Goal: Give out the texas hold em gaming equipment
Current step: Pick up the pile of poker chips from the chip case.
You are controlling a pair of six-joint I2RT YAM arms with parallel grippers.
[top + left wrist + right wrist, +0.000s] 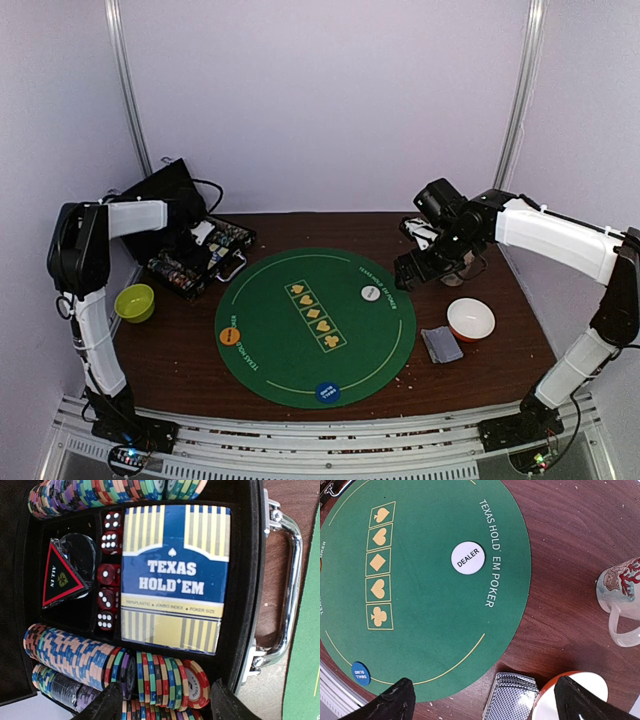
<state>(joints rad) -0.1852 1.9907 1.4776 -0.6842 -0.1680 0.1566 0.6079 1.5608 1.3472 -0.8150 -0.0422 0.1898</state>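
Chip stacks (75,652) and dice (110,542), left-wrist-only, beneath the part-open, empty left hand (165,690); right hand (482,680) agape, empty.

In the right wrist view the mug (620,585) is cut off by the right edge, the bowl (580,687) and the grey-backed cards (512,697) by the bottom edge. In the left wrist view the chip rows (165,677) run past top and bottom edges.

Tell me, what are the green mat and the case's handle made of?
The green mat looks like felt or soft cloth: it is flat and dull, with no shine. The case handle looks like polished metal: it is silvery with bright reflections.
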